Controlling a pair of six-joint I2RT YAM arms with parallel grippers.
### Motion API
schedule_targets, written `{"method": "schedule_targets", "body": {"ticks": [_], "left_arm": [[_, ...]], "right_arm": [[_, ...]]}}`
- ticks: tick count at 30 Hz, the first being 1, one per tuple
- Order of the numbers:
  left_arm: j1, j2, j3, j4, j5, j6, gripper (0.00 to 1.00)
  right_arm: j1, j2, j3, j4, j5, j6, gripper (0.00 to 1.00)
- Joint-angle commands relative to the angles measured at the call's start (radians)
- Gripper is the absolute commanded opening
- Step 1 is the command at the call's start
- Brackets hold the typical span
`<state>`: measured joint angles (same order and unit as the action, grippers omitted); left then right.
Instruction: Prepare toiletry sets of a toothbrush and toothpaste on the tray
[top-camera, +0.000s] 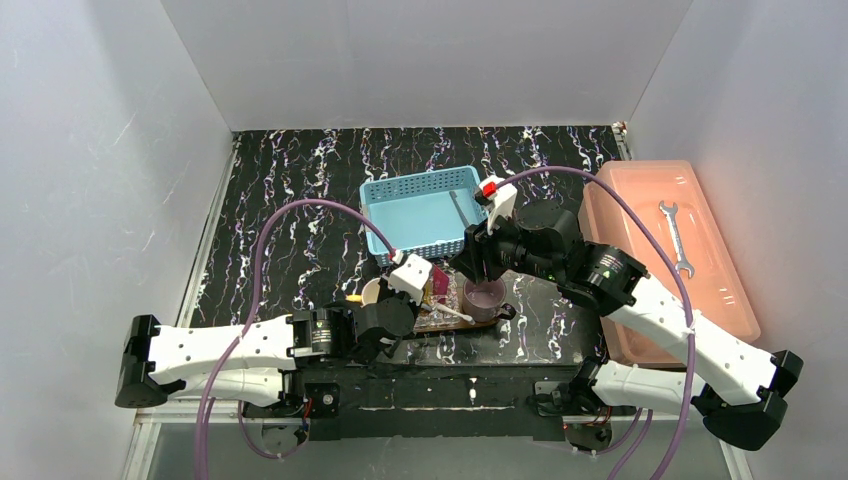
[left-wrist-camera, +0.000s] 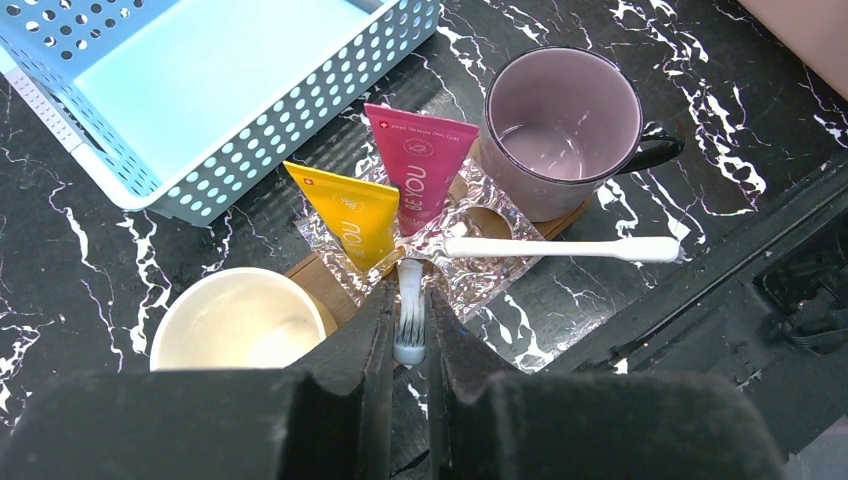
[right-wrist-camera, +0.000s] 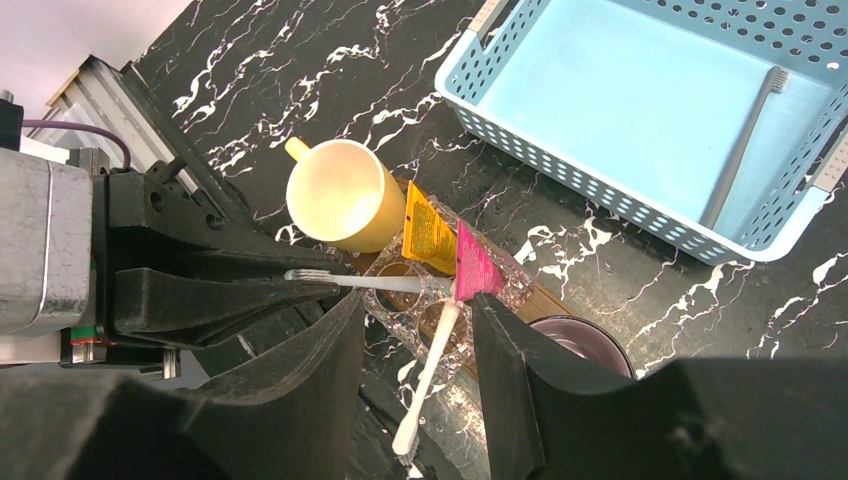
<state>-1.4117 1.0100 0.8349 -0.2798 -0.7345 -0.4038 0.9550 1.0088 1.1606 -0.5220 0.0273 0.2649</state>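
Left gripper (left-wrist-camera: 408, 297) is clamped on a thin, pale whitish toothbrush (left-wrist-camera: 410, 335), its far end reaching the dark-brown wooden tray (left-wrist-camera: 315, 280) beside the yellow-orange toothpaste tube (left-wrist-camera: 355, 215). Placing looks underway, and a gentle release seems next.

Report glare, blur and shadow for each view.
Top external: even light, no glare. Left wrist: glare on the crinkled clear plastic holder; the left tool, shut on a white toothbrush, is dark and soft. Right wrist: the right tool blurred, the light-blue perforated plastic basket sharp.
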Motion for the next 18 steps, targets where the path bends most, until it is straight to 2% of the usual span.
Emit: {"method": "schedule_targets", "body": {"ticks": [1,11,18], "left_arm": [[-0.005,-0.004,-0.015,0.027,-0.049,-0.003,0.00],[-0.006,0.029,-0.001,0.026,-0.035,0.006,0.01],[-0.006,0.019,0.009,0.024,-0.015,0.013,0.20]], "right_arm": [[-0.001,-0.004,-0.016,0.043,0.014,0.006,0.52],[-0.001,-0.010,-0.025,0.043,0.017,0.008,0.54],[-0.001,-0.010,-0.026,0.042,0.017,0.010,0.56]]}}
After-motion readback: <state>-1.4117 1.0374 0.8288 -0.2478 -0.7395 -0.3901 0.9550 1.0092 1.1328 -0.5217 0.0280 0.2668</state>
